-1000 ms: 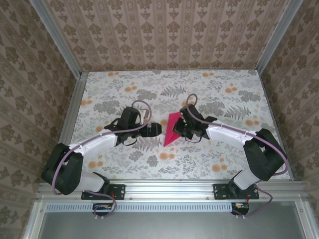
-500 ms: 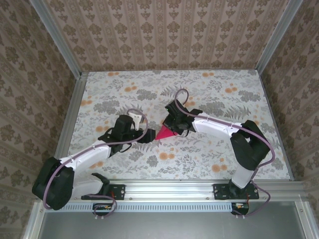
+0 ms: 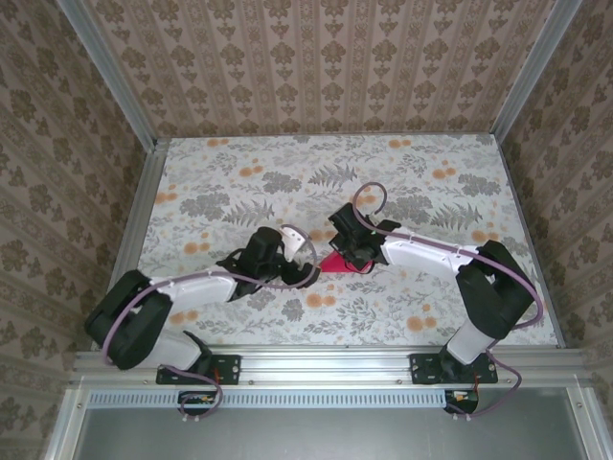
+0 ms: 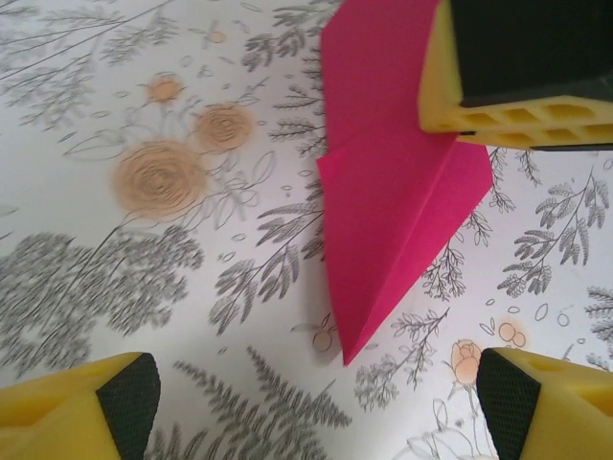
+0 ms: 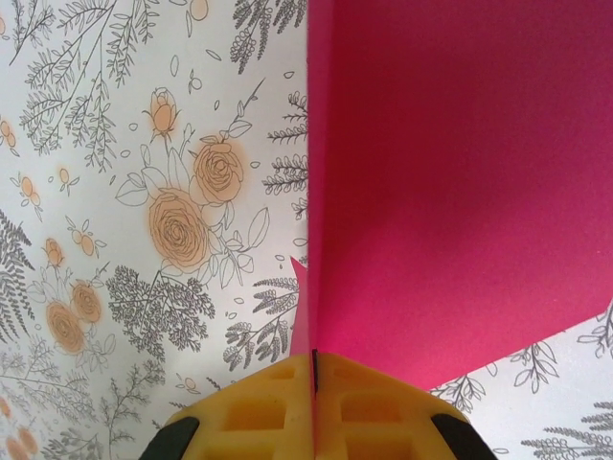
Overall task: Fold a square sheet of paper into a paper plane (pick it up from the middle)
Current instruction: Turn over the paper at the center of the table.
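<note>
- Floral tablecloth (image 3: pixel 239 163) spans the work surface between patterned walls (image 3: pixel 316 67).
- From either side, the left arm (image 3: pixel 192 286) and right arm (image 3: pixel 431 254) reach inward and meet mid-cloth.
- There the right gripper (image 3: pixel 356 251) is clenched on the folded paper (image 3: pixel 337 264).
- Just beside its tip, the left gripper (image 3: pixel 305 276) stands released, jaws spread.
- Long axis runs left-right; the tip points toward the left gripper.

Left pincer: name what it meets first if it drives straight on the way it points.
Most likely the folded pink paper: its pointed tip lies just ahead of the open left pincer, its far end clamped by the right pincer. Heights are hard to judge, so it may pass over it.
</note>
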`<action>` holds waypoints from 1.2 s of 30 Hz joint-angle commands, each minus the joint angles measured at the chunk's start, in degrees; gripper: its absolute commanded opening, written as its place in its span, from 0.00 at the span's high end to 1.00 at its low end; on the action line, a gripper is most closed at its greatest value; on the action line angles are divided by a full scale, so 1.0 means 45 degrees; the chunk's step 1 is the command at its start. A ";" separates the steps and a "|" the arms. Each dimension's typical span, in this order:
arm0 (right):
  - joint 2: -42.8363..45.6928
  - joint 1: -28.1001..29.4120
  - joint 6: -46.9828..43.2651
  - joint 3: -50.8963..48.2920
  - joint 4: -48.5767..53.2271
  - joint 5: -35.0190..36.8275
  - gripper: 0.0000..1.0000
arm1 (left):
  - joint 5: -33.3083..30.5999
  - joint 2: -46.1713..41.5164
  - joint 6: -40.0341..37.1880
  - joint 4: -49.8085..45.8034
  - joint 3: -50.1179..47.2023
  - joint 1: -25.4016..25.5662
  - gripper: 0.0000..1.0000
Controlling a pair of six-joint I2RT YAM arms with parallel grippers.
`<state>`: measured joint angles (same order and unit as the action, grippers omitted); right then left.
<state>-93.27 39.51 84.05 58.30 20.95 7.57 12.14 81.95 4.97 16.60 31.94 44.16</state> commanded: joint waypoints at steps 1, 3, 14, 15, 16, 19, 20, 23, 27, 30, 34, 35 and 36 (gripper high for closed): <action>0.0137 -0.0297 0.0345 -0.0422 -0.0649 -0.0679 1.00 | 0.0133 0.0959 -0.1524 0.1351 0.0616 0.0117 0.13; 0.0161 -0.0432 0.0346 -0.0588 -0.0850 -0.0990 1.00 | 0.0291 0.1529 -0.1727 0.1956 0.0779 0.0143 0.14; 0.0260 -0.0918 0.0555 -0.1121 -0.1804 -0.2090 1.00 | 0.1364 0.3438 -0.2501 0.4112 0.0998 0.0420 0.29; 0.0237 -0.0943 0.0577 -0.1149 -0.1872 -0.2180 1.00 | 0.1384 0.3562 -0.2546 0.4189 0.1059 0.0421 0.31; 0.0230 -0.0947 0.0609 -0.1158 -0.1916 -0.2255 1.00 | 0.1412 0.3674 -0.2531 0.4299 0.1098 0.0420 0.33; 0.0242 -0.0947 0.0729 -0.1275 -0.2125 -0.2456 1.00 | 0.1327 0.4001 -0.2649 0.4445 0.1313 0.0440 0.38; 0.0230 -0.0947 0.0770 -0.1310 -0.2172 -0.2492 1.00 | 0.1242 0.4103 -0.2659 0.4470 0.1387 0.0435 0.40; 0.0248 -0.0947 0.0865 -0.1376 -0.2258 -0.2619 1.00 | 0.1085 0.4343 -0.2756 0.4789 0.1417 0.0440 0.47; 0.0316 -0.1020 0.1026 -0.1574 -0.2478 -0.2933 0.99 | 0.1052 0.4560 -0.2812 0.5033 0.1401 0.0425 0.58; 0.0349 -0.1295 0.1139 -0.1829 -0.3144 -0.3620 0.90 | 0.1032 0.4630 -0.2811 0.5237 0.1345 0.0440 0.68; 0.0724 -0.1757 0.0793 -0.1922 -0.3068 -0.3942 0.75 | 0.1129 0.4718 -0.2904 0.5189 0.1408 0.0420 0.80; 0.0803 -0.1921 0.0706 -0.1949 -0.3029 -0.4016 0.73 | 0.1163 0.4756 -0.2934 0.5170 0.1413 0.0419 0.81; 0.0873 -0.2094 0.0596 -0.1989 -0.2990 -0.4111 0.71 | 0.1222 0.4798 -0.2974 0.5156 0.1416 0.0420 0.83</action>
<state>-91.88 31.73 87.83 50.17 7.84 -8.16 16.71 102.39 -7.40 38.15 36.97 45.74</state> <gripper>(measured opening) 0.282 0.175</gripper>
